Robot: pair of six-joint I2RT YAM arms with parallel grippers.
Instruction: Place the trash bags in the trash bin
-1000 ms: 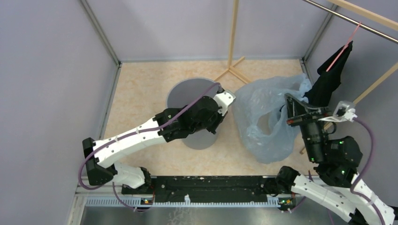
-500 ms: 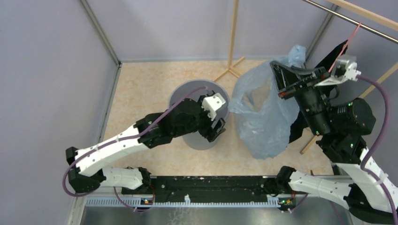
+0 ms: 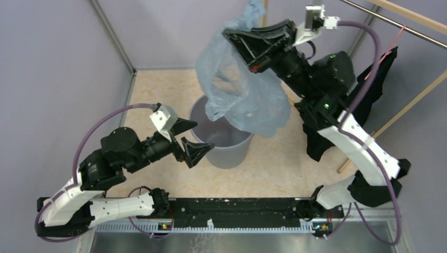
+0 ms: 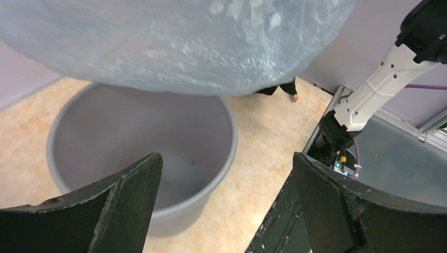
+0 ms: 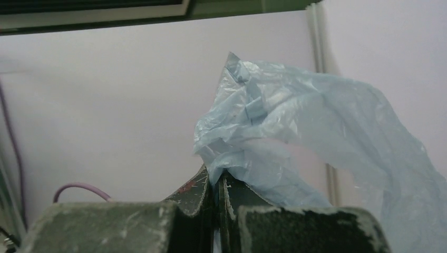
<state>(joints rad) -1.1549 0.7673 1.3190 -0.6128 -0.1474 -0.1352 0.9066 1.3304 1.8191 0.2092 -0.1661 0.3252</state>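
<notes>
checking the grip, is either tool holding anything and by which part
Right tool pinches the trash bag by its bunched top edge; left tool is open, holding nothing.

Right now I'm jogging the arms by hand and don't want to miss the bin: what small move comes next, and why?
Probably lower the right pincer. It is shut on the top of the trash bag, which hangs above the mouth of the trash bin, not yet inside. The left pincer stands open at the bin's near side, holding nothing.
</notes>
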